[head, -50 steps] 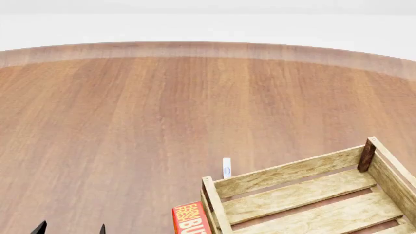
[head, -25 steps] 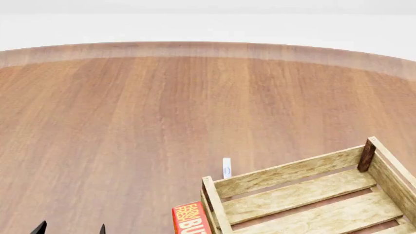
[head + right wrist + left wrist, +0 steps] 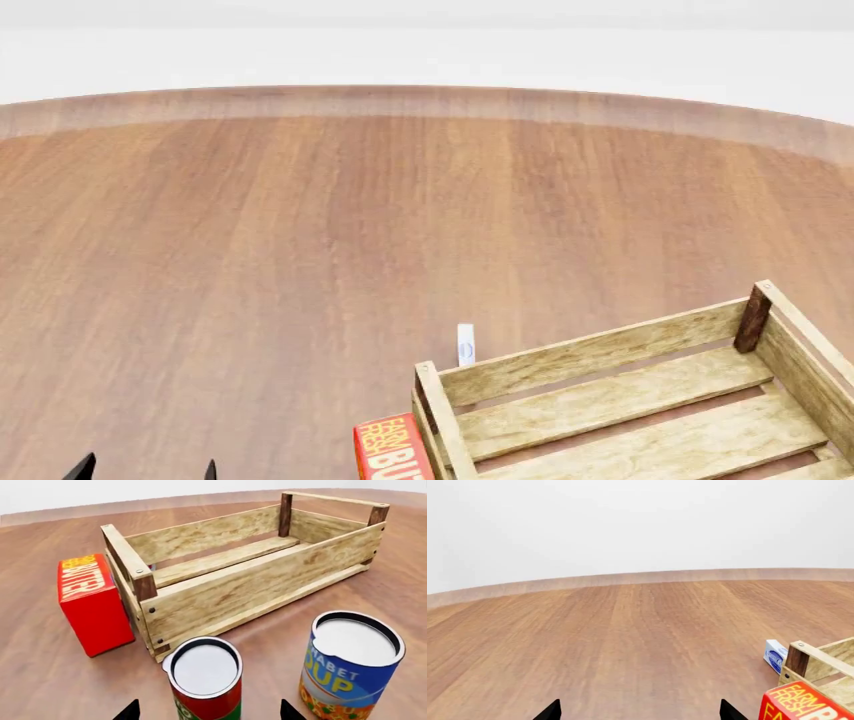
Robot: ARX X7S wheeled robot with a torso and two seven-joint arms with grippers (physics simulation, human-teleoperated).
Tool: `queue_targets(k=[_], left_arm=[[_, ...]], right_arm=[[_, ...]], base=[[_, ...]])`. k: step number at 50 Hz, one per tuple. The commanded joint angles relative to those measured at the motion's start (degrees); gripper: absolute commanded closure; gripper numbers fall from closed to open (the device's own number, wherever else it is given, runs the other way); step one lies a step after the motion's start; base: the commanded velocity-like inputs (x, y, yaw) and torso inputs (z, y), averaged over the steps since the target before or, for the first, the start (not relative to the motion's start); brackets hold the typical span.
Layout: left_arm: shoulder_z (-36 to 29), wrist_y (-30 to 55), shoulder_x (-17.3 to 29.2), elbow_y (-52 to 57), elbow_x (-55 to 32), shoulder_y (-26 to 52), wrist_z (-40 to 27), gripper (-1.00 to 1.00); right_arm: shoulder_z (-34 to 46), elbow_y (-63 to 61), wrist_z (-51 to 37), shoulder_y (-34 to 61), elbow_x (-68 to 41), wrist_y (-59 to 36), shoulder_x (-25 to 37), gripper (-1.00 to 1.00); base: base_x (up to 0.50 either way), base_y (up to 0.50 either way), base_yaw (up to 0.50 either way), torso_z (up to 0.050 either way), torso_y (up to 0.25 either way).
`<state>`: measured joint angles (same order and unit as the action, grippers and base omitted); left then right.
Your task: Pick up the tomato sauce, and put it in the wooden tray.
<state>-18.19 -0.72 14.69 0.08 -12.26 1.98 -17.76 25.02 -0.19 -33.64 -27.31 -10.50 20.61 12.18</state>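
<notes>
A: What sits nearest the right gripper [image 3: 208, 711]?

B: The tomato sauce [image 3: 205, 678], upright on the table [image 3: 40, 680], lined up with the gap between the two dark fingertips. The jaws stand spread apart with nothing between them, and the can is not grasped.

A: And beside it?

B: A blue-and-yellow soup can [image 3: 349, 666], also upright, near the sauce but apart from it.

A: Farther out?

B: The wooden tray [image 3: 253, 587] lies just beyond both cans, with nothing inside it as far as the slats show. A red butter box [image 3: 91, 602] stands against its short end, touching or nearly so.

A: The left gripper [image 3: 639, 711]?

B: Only its fingertips show low in the left wrist view, wide apart over bare wood, gripping nothing. In the head view they peek in at the lower left [image 3: 144, 468].

A: Anything behind the tray?

B: A small white-and-blue box [image 3: 466, 344], just past the tray's corner post, then table to its curved far edge.
</notes>
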Motion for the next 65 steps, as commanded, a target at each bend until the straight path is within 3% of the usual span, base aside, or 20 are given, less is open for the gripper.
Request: queue_targets(k=[1, 65], left_arm=[[1.16, -0.36, -0.84, -0.08, -0.13, -0.01, 1.02, -1.0], [-0.21, -0.78, 0.19, -0.21, -1.19, 0.34, -0.2, -1.0]], right_arm=[[-0.54, 3.33, 0.17, 2.11, 1.96, -2.65, -1.27, -1.0], [-0.04, 6.31, -0.91, 10.28, 0.19, -9.03, -0.7, -1.0]], base=[[0.0, 0.0, 0.0, 0.0, 0.0], [0.0, 0.0, 0.0, 0.0, 0.0]])
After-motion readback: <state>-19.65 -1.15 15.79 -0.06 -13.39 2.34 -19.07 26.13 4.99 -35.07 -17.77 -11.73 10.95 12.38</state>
